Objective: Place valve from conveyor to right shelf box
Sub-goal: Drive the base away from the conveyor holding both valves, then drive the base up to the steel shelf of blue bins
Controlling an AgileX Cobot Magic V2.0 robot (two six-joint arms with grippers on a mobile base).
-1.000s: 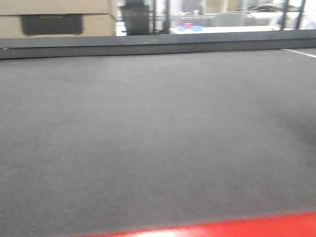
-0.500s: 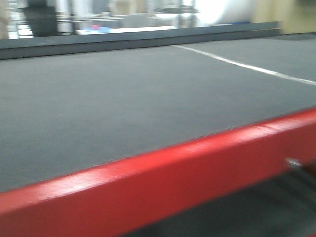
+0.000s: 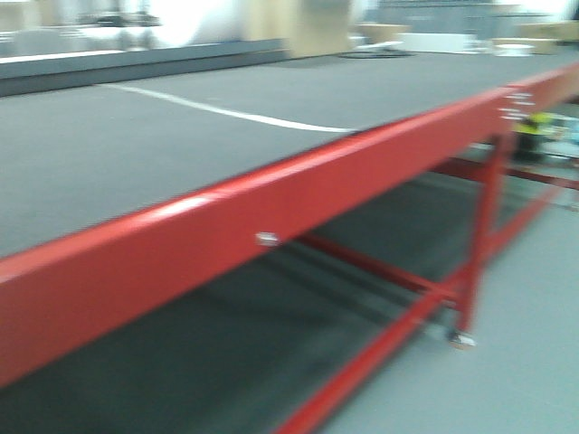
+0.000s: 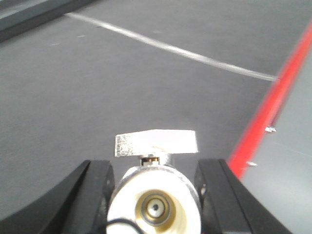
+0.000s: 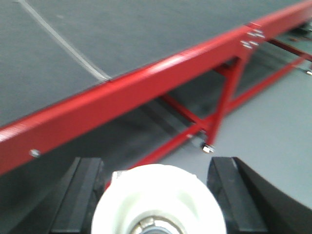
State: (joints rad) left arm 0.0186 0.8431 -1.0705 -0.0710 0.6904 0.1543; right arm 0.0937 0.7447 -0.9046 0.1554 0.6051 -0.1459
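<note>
In the left wrist view my left gripper (image 4: 153, 180) is shut on a valve (image 4: 153, 209) with a white round base and a silvery flat handle on top. It is held above the dark grey conveyor (image 4: 97, 87). In the right wrist view my right gripper (image 5: 156, 180) is shut on a second valve (image 5: 158, 195), of which only the white round base shows. It hangs past the conveyor's red edge rail (image 5: 122, 92), over the floor. The front view shows the conveyor (image 3: 136, 154) but neither gripper. No shelf box is in view.
A white line (image 3: 226, 113) crosses the belt. The red rail (image 3: 226, 217) runs diagonally, with red legs, cross bars and a castor (image 3: 461, 339) beneath. Grey floor (image 3: 525, 344) lies to the right. Blurred boxes (image 3: 298, 23) stand beyond the belt.
The front view has swung to the right. The belt filled the frame before; now its red rail, the legs under it and the floor show.
</note>
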